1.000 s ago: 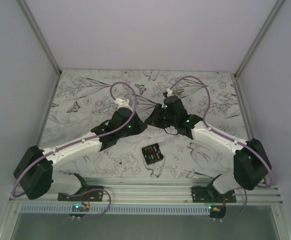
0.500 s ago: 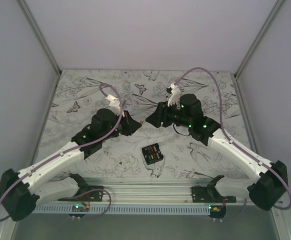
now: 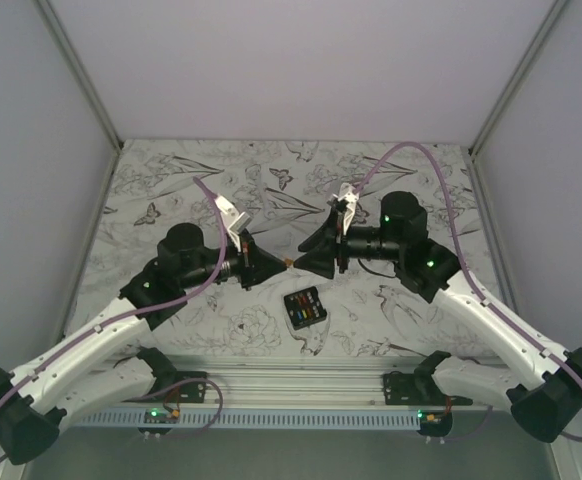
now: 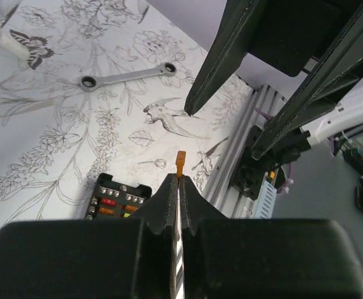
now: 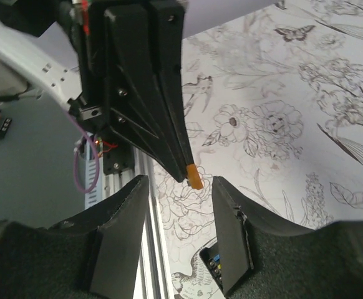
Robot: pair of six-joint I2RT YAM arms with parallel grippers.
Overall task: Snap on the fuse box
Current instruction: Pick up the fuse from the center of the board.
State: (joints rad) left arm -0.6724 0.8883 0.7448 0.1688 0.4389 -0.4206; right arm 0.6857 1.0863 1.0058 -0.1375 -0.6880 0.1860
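The fuse box (image 3: 304,308) is a small black box with coloured fuses, lying on the patterned table near the front edge, just below and in front of both grippers. Part of the fuse box (image 4: 116,199) shows beside my left fingers, and a corner of the fuse box (image 5: 211,265) shows under my right ones. My left gripper (image 3: 273,264) is shut on a small orange fuse (image 4: 181,162), which sticks out past its tips. My right gripper (image 5: 179,180) faces it, open. The orange fuse (image 5: 194,176) sits just in front of the tips of the right fingers and touches neither.
A silver wrench (image 4: 125,76) lies on the table beyond the fuse box. An aluminium rail (image 3: 301,375) with both arm bases runs along the near edge. Grey walls close the table in on the left, right and back.
Both arms have drawn back toward the near edge and now point their grippers at each other above the fuse box. The right jaws have widened. The left stays shut.
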